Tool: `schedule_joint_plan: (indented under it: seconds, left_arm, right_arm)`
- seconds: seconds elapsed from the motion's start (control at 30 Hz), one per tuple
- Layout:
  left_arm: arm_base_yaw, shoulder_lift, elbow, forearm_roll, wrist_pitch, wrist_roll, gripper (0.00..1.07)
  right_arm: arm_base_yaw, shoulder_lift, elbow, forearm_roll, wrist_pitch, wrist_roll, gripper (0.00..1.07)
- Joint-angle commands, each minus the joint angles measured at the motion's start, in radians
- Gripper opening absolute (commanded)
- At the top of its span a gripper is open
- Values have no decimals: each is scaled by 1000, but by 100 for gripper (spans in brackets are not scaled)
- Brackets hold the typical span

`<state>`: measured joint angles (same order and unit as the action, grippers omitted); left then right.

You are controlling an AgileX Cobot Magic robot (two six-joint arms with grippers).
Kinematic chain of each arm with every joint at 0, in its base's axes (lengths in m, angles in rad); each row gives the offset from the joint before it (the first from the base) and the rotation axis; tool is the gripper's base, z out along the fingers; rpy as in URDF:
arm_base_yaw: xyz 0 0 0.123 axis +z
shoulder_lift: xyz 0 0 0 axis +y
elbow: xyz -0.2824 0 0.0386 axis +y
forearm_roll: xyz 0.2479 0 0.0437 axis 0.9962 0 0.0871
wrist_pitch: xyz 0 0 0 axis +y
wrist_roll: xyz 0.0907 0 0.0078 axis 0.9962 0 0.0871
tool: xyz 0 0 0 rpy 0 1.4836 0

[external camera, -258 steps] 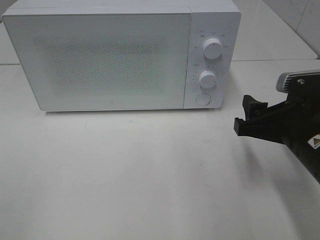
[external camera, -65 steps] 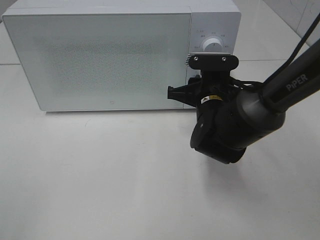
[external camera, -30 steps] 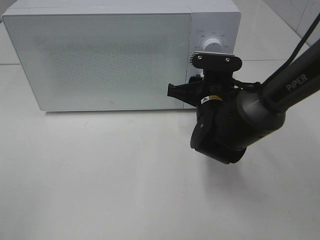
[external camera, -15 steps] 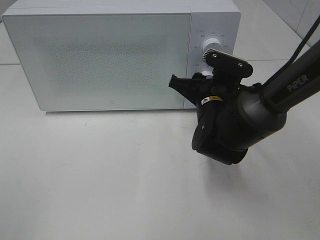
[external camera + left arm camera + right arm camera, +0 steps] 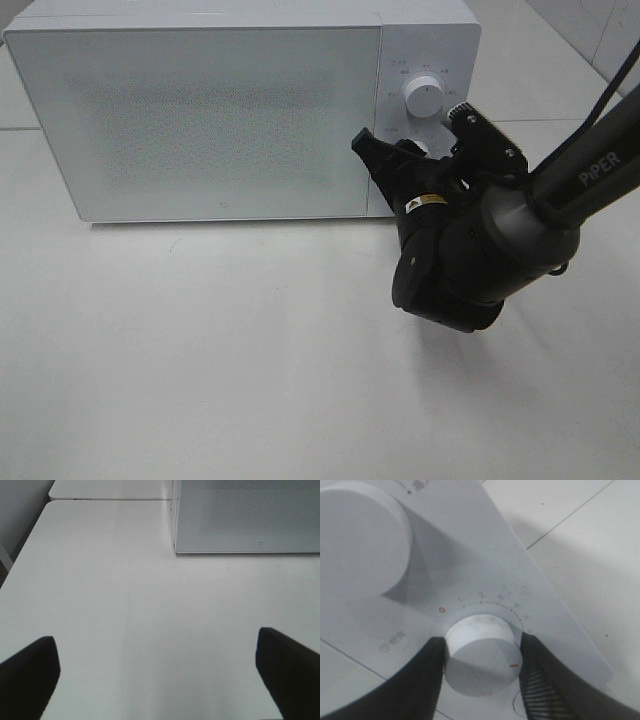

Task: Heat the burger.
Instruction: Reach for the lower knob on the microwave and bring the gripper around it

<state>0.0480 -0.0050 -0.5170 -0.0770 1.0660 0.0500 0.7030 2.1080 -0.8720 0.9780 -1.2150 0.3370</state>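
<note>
The burger is out of view. The white microwave (image 5: 200, 120) stands at the back of the table with its frosted door closed. My right gripper (image 5: 405, 160) is at the control panel, shut on the lower knob (image 5: 481, 652). One dark finger (image 5: 417, 680) presses on each side of that knob. The knob's red mark (image 5: 513, 665) points away from the red 0 on the numbered scale. The upper knob (image 5: 424, 97) is free. My left gripper (image 5: 160, 680) hangs open over bare tabletop, nothing between its fingers.
The right arm (image 5: 470, 250) reaches in from the right edge, with a cable trailing off behind it. White tabletop (image 5: 200, 350) spreads in front of the microwave. A seam between table sections (image 5: 560, 122) runs behind the arm.
The right wrist has rolled clockwise while shut on the lower knob, so its camera mount now tilts to the right. The left gripper has not moved.
</note>
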Motion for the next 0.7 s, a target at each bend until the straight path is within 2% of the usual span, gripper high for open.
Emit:
schedule_joint_plan:
  seconds: [0.03,0.27,0.7]
  left_arm:
    - [2,-25,1,-1,4,-5,100]
    - [2,-25,1,-1,4,-5,100]
    - [2,-25,1,-1,4,-5,100]
  right_arm:
    - [1,-2,-33,-197,-71,93,3]
    - [1,-2,-33,-261,-73,341,3]
    - [1,-2,-33,-294,-103,633,3]
